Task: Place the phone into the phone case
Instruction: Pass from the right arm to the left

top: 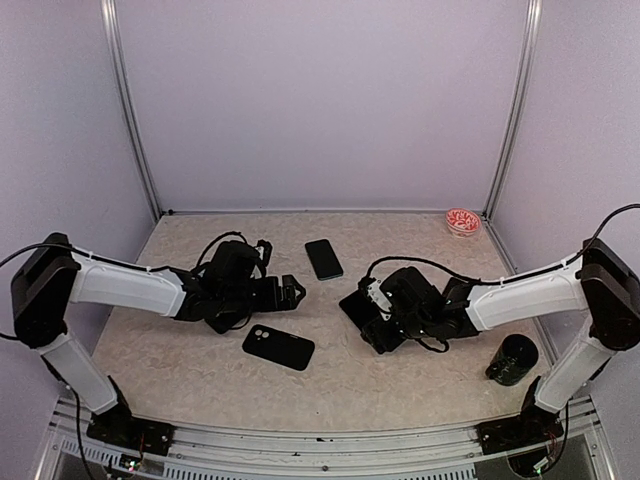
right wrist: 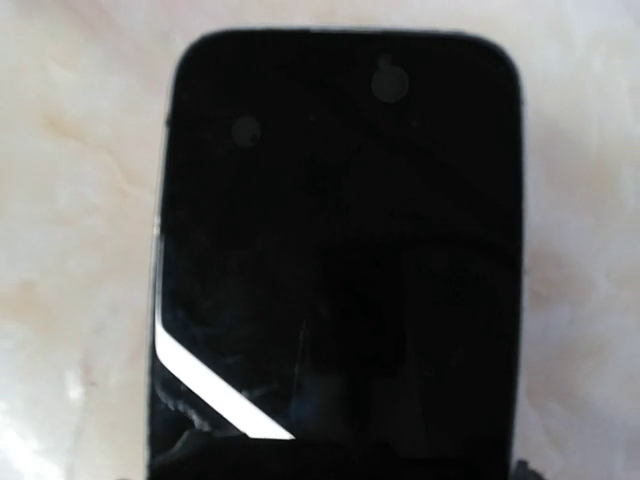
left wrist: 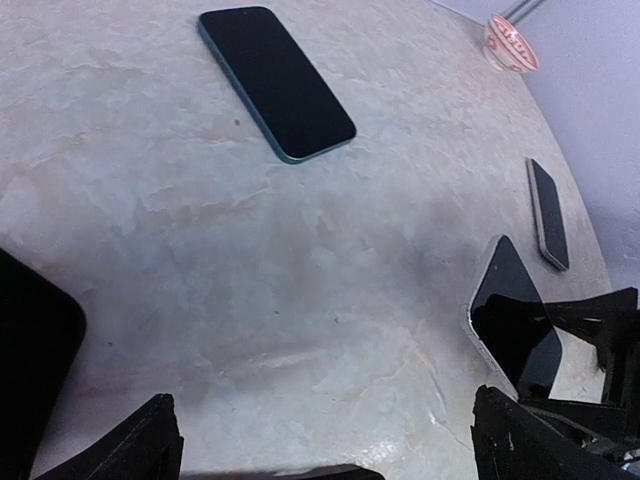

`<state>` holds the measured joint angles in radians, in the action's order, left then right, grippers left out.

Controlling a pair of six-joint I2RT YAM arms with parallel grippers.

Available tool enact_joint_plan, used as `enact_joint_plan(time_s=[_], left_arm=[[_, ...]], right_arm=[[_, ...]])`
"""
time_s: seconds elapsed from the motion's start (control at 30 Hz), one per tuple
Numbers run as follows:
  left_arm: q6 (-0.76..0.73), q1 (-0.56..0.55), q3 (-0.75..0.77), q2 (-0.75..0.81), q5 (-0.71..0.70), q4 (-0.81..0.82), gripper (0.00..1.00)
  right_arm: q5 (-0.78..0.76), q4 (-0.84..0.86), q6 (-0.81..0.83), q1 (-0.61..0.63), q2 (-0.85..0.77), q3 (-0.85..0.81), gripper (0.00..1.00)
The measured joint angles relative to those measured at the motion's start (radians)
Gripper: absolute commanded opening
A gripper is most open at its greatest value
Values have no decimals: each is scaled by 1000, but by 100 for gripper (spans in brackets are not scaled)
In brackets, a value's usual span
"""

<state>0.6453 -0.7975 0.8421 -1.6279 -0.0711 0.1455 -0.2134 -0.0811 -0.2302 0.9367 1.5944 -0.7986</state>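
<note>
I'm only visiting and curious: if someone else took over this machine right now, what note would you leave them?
Left tool: open and empty, close to the phone case.
Right tool: shut on the phone, which is held tilted off the table.
Other phone: lying flat farther back, untouched.
Done: the phone is gripped.
Left: carry it to the case, seat it and press it in.
</note>
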Motion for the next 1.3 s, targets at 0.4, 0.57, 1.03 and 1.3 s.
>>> enact_joint_plan(time_s=[0.4, 0.57, 1.03, 1.3], left_arm=[[-68, -12, 69, -44, 282, 99, 99], [-71, -19, 86, -85, 391, 136, 96], [-68, -69, 172, -166, 561, 181, 68], [-55, -73, 176, -188, 613, 220, 13]], right_arm=[[49, 152, 63, 22, -152, 103, 50], [43, 191, 97, 73, -188, 135, 50], [-11, 267, 150, 133, -230, 163, 51], [-51, 282, 166, 160, -216, 164, 52]])
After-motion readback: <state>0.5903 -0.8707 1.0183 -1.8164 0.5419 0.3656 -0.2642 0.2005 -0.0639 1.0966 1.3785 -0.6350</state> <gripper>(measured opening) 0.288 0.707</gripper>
